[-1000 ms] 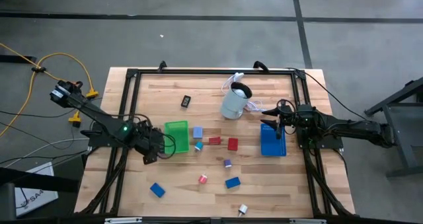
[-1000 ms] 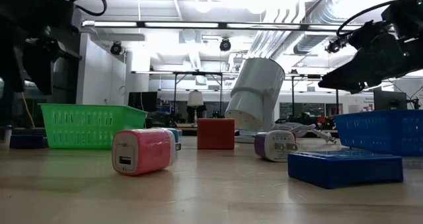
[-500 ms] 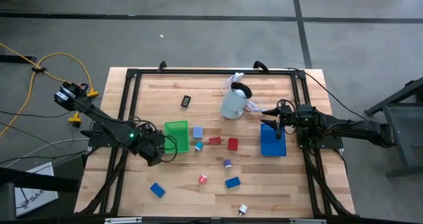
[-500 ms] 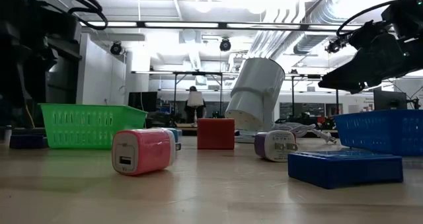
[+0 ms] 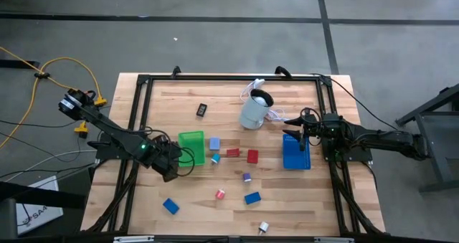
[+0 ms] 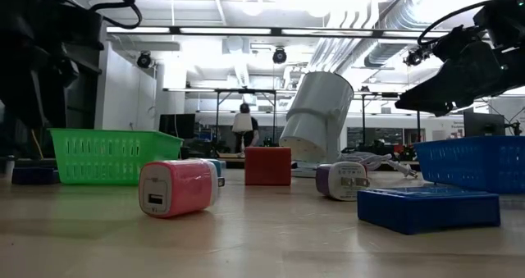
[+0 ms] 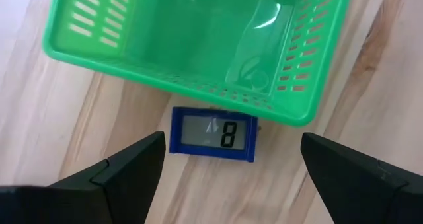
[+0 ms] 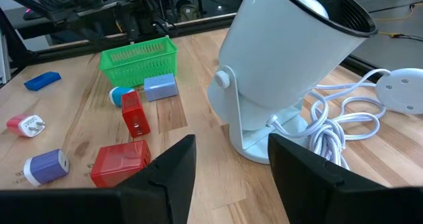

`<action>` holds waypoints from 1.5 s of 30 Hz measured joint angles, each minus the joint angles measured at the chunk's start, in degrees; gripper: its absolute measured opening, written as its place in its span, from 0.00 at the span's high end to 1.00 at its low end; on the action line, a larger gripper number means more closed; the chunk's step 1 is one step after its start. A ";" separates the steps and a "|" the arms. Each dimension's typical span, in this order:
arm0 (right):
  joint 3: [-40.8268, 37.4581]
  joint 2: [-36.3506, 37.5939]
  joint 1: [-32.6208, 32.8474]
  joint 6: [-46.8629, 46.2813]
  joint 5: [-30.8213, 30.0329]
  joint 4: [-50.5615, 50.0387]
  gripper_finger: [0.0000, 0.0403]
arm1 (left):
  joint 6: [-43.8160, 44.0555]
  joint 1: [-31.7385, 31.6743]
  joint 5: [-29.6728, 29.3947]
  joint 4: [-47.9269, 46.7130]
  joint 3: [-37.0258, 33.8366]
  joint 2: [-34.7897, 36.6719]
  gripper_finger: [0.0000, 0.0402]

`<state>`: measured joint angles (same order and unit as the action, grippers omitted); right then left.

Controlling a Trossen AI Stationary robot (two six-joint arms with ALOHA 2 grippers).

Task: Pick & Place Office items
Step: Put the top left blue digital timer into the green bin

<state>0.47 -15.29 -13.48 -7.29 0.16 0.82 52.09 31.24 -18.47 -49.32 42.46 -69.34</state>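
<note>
Left tool (image 7: 228, 168) wide over blue clock (image 7: 213, 133) touching green tray (image 7: 198, 85), right tool (image 8: 228, 161) parted, empty

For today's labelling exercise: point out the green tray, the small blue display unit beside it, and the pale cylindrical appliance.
green tray (image 7: 198, 85), left wrist view, near rim.
blue display unit (image 7: 213, 133), left wrist view, screen.
pale cylindrical appliance (image 8: 284, 59), right wrist view, body side.

From above, the left tool (image 5: 174, 168) covers the blue display piece (image 7: 213, 133) beside the green tray (image 5: 191, 140); that tray's far end is cropped in the left wrist view. The black item (image 5: 202, 110) is too small to identify.
</note>
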 joint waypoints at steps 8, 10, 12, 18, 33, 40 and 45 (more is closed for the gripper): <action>0.01 -0.02 -0.01 0.00 0.00 0.00 0.56 | -0.13 0.00 0.34 0.14 0.00 0.00 0.14; 0.02 0.00 -0.02 0.00 0.00 0.00 0.56 | -0.15 0.00 0.36 0.13 0.00 0.00 0.14; 0.01 -0.02 -0.01 0.00 0.00 0.01 0.56 | -0.17 0.00 0.36 0.13 0.00 0.00 0.14; 0.00 -0.02 -0.01 0.00 0.00 0.01 0.56 | 0.31 0.00 0.38 0.23 0.00 0.00 0.14; 0.00 -0.02 0.01 0.00 0.00 0.00 0.56 | 3.94 0.00 1.11 -0.79 0.00 -4.71 0.14; 0.01 -0.01 -0.01 0.00 0.00 0.01 0.56 | 3.77 0.00 1.34 -0.72 0.00 -4.76 0.11; 0.02 -0.02 0.01 0.00 0.00 0.00 0.56 | 1.42 0.00 3.93 -0.76 0.00 -4.76 0.01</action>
<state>0.49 -15.31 -13.47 -7.29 0.16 0.82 53.51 31.24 -14.54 -50.07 42.46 -74.11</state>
